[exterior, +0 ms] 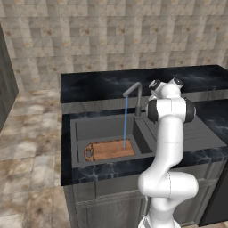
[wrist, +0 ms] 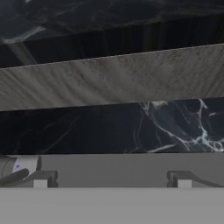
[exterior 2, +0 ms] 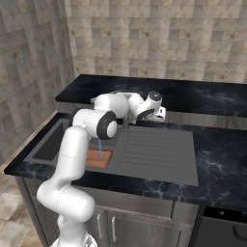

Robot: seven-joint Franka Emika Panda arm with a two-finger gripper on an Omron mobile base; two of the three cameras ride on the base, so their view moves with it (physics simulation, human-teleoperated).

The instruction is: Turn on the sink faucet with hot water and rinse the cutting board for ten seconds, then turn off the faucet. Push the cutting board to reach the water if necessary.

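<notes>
Left base view: one water (exterior: 125,122) stream; one cutting board (exterior: 109,149).

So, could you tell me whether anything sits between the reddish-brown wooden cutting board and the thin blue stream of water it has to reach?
Nothing visible does: the thin light-blue water stream from the slim grey metal faucet already lands on the reddish-brown wooden cutting board, lying flat in the dark grey sink basin.
</notes>
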